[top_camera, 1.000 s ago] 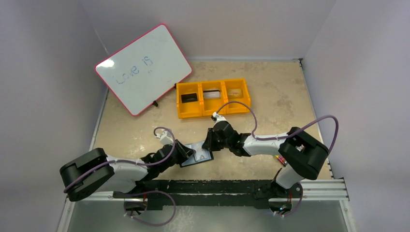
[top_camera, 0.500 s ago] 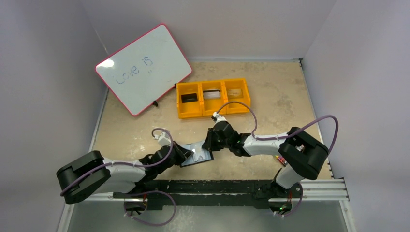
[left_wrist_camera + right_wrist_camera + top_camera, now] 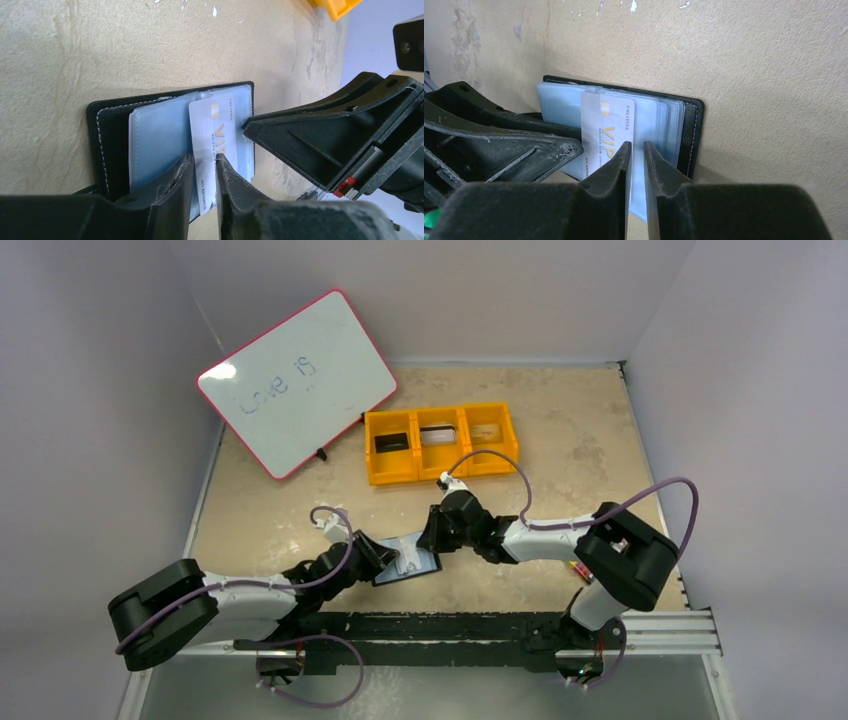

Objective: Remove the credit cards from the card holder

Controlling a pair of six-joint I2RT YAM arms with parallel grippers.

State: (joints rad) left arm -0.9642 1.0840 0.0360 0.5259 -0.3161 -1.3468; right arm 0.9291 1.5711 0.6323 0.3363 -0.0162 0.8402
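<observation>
The holder lies open on the bench at lower centre of the top view, between the two arms. The right jaws seem clenched on the edge of its clear sleeves, probably to pin it so it cannot slide along with the pull. The left jaws straddle the near end of a white card jutting from a sleeve; whether they clamp it I cannot tell. Other cards sit in the orange tray above.

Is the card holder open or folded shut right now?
Open: the card holder lies spread flat, clear sleeves up, a pale card sticking out.
</observation>
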